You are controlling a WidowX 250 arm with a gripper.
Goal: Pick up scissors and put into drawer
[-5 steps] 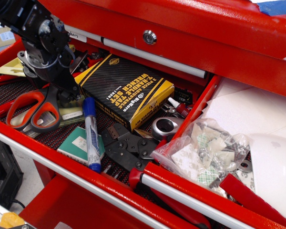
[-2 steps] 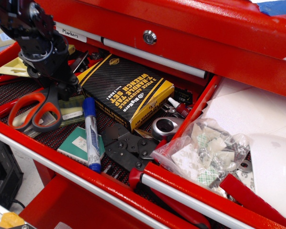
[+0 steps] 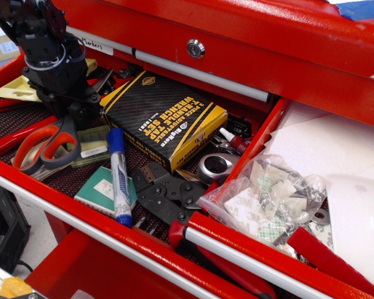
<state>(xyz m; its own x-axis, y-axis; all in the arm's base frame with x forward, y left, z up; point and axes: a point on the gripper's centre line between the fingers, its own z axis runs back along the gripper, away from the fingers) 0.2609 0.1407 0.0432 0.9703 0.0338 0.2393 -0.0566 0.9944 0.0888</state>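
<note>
Below, the scissors (image 3: 43,149) have their blades hidden under the end effector (image 3: 71,118); whether it is open or shut can't be told.

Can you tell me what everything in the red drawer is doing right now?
Drawer: pulled open.
Scissors: blades hidden under the gripper.
Gripper: down over the scissors; open or shut, cannot tell.
Black box: closed, lying flat.
Blue marker: capped, lying flat.
Plastic bag: resting on the drawer's right edge.

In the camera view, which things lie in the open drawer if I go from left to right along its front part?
blue marker → black crimping tool → bag of small parts
</note>
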